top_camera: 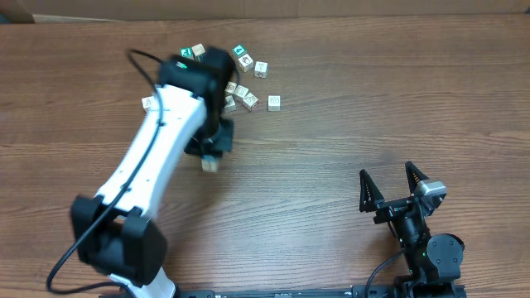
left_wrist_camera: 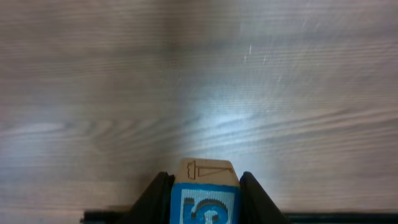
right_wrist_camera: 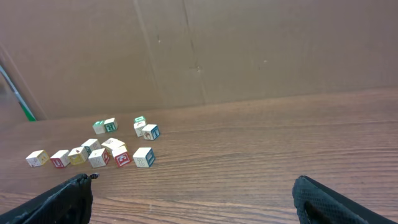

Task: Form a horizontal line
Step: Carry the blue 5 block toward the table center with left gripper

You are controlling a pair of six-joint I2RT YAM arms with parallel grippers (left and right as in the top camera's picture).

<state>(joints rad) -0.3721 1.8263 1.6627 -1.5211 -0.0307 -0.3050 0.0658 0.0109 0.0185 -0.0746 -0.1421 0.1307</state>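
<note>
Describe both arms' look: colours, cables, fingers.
Left arm: white shell, black joints, black cable looping off it; left gripper fingers black. Right arm: all black, silver-grey block at the wrist; right gripper has pointed black fingers.

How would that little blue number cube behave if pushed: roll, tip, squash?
Probably stiff: the blue cube looks wooden, undented between the jaws. Its flat faces suggest it would slide or sit, not roll. It is likely light, being small.
</note>
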